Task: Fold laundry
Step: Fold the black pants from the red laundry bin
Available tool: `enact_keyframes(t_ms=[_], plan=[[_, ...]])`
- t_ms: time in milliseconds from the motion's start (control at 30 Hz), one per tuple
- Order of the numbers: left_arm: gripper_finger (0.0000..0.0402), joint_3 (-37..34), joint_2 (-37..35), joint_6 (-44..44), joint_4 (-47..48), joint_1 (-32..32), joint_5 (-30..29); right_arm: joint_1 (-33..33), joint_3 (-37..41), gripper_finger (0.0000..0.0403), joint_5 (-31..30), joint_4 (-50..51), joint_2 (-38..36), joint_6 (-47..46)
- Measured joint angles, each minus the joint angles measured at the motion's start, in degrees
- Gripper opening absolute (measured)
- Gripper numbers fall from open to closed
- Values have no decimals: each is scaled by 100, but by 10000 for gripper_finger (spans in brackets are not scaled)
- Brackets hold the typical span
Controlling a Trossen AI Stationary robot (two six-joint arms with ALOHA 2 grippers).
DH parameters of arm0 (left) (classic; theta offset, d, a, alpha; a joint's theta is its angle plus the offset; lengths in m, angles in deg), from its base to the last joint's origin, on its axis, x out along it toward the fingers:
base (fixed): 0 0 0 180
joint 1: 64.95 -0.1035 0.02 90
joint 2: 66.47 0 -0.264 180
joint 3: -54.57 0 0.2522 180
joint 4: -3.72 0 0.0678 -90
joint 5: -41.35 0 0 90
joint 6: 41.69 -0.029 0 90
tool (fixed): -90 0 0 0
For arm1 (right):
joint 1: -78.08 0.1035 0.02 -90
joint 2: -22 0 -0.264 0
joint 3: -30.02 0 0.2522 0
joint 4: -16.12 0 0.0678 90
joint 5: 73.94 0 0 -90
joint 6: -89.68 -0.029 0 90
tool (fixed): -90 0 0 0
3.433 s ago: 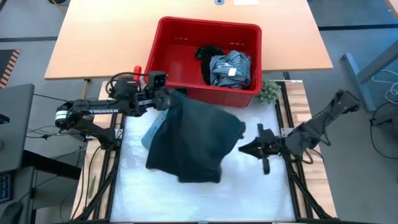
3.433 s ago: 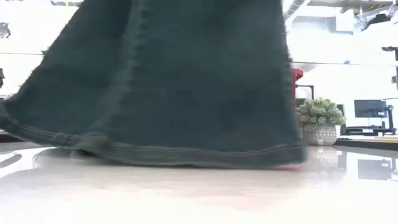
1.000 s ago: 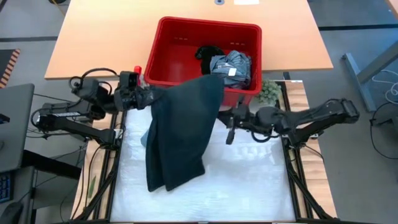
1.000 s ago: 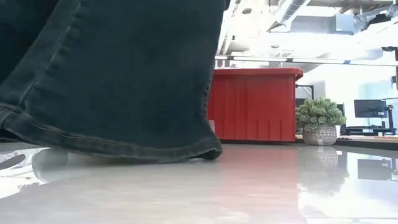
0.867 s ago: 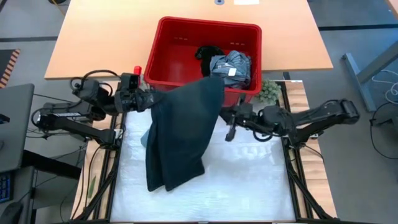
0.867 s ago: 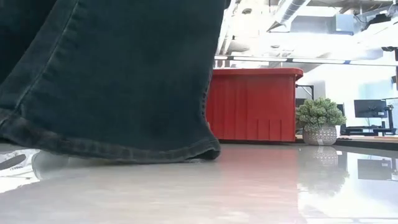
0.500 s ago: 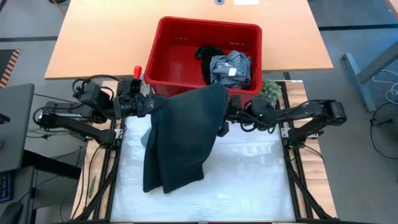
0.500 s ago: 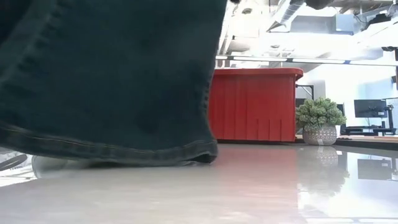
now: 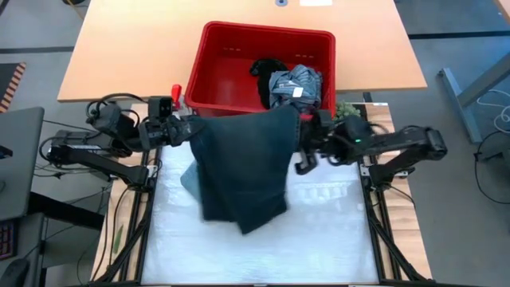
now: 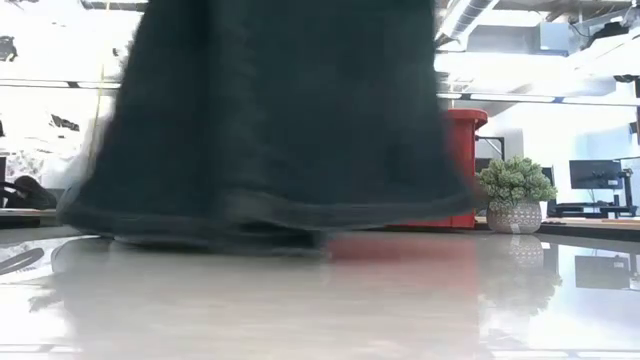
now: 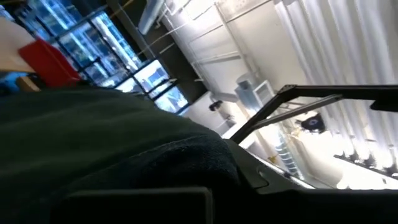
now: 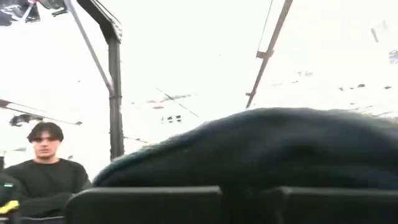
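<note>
Currently both grippers are clamped on the dark navy denim garment [image 9: 239, 171]: left gripper [image 9: 185, 131] and right gripper [image 9: 301, 137] at its top corners, hem hanging just above the white table [image 9: 335, 223] before the red plastic basket [image 9: 231, 64].

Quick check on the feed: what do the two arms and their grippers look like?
Both arms are dark, jointed and slim. The left arm trails loose black cables near its base. The right arm shows a small green light by the wrist. Left gripper and right gripper are black.
</note>
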Motion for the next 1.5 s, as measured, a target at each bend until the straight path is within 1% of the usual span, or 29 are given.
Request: enact_keyframes(t_ms=[100, 200, 333, 433, 533, 700, 800, 900, 1067, 1267, 1333, 1433, 1500], plan=[[0, -4, -72, -134, 46, 24, -63, 90, -73, 16, -66, 442, -354, 46], [0, -4, -92, -161, 45, 23, -67, 155, -116, 16, -195, 622, -586, 67], [2, -4, 41, -176, 28, 21, -66, 230, -116, 16, -304, 625, -621, 34], [12, -4, 153, -260, -92, 9, -70, 286, -122, 16, -346, 536, -556, -37], [33, -4, 164, -336, -55, 8, -88, 291, -122, 16, -363, 605, -548, -118], [87, -4, 130, -537, -68, 10, -101, 422, -155, 16, -508, 715, -576, -136], [119, -4, 140, -564, -227, 12, -296, 435, -370, 16, -515, 952, -576, -134], [144, 0, 267, -553, -448, 6, -343, 428, -730, 17, -521, 1430, -542, -134], [165, -2, 539, -338, -738, 12, -72, 428, -1299, 17, -525, 2642, -543, -72], [166, -2, 727, -319, -801, 8, -66, 433, -2171, 17, -492, 4732, -566, -112], [166, -2, 768, -317, -787, 8, -52, 490, -2294, 17, -493, 5115, -561, -118], [166, -6, 845, -188, -826, 10, -22, 564, -2398, 17, -489, 5346, -544, -127], [157, -5, 892, -90, -833, 10, 72, 608, -2488, 17, -488, 5611, -551, -222]])
